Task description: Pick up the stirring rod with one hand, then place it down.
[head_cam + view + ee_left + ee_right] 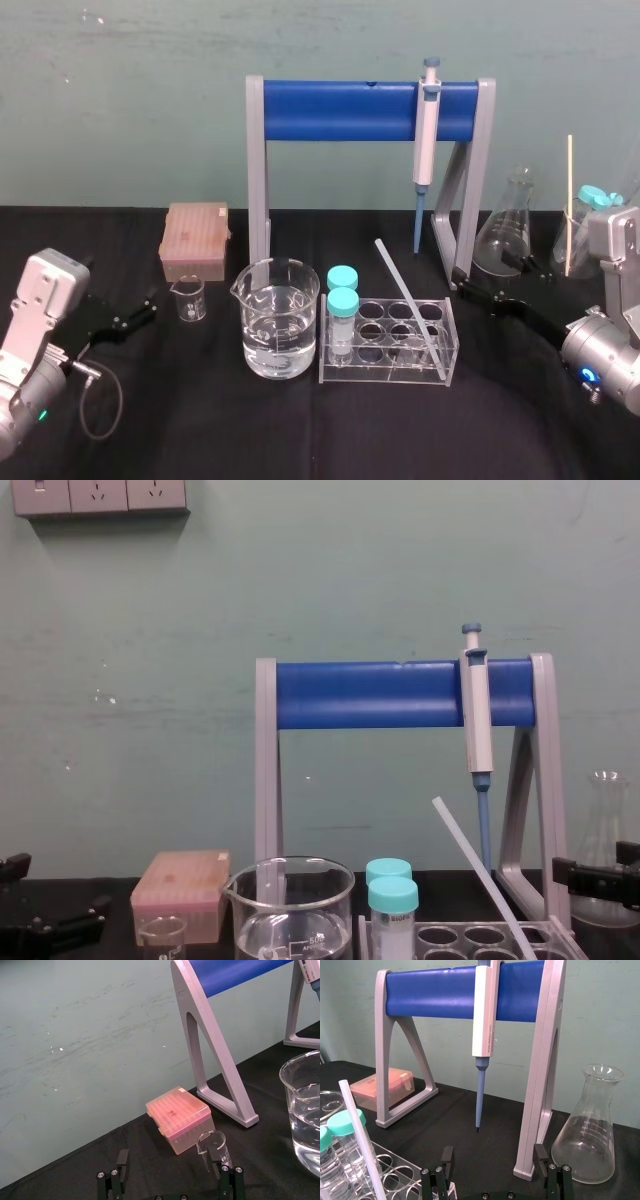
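Observation:
The stirring rod (408, 300) is a thin translucent whitish stick leaning tilted in the clear tube rack (440, 375), its top end pointing back and left. It also appears in the chest view (480, 865) and close by in the right wrist view (362, 1145). My right gripper (495, 277) hangs open to the right of the rack, apart from the rod, with nothing between its fingers (447, 1156). My left gripper (148, 306) rests open at the left, near a small empty beaker (212, 1142).
A water-filled beaker (280, 318) stands left of the rack, which holds two teal-capped tubes (343, 300). Behind them a grey-and-blue stand (340, 110) carries a pipette (427, 130). A pink tip box (195, 240) sits back left. An Erlenmeyer flask (505, 235) stands back right.

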### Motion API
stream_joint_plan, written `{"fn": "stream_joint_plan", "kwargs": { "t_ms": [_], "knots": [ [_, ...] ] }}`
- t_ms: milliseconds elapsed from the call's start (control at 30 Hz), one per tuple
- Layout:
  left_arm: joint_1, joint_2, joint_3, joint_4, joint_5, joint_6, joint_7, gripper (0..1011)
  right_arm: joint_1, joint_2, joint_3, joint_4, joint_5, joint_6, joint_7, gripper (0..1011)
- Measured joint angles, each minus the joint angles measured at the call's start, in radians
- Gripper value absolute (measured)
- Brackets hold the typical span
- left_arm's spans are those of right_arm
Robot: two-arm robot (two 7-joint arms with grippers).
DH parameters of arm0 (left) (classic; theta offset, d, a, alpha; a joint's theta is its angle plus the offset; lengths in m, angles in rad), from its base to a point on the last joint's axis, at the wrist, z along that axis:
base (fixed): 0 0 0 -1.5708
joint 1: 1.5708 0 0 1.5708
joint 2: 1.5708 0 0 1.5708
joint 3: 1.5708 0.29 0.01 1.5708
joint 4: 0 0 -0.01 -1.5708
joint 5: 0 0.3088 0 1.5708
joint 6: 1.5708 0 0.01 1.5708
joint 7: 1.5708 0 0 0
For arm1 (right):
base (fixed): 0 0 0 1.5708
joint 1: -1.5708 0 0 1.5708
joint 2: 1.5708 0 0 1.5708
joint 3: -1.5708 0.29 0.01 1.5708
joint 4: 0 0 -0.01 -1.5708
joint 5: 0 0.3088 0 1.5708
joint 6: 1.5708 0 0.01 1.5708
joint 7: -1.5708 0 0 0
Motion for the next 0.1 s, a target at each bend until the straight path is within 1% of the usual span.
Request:
{"fn": "stream_joint_plan", "kwargs": {
  "t_ms": [100],
  "knots": [
    [0.0,0.0,0.0,0.0,0.0,0.0,0.0,1000,0.0,0.0,0.0,0.0,0.0,0.0,0.0,1004]
  ]
}}
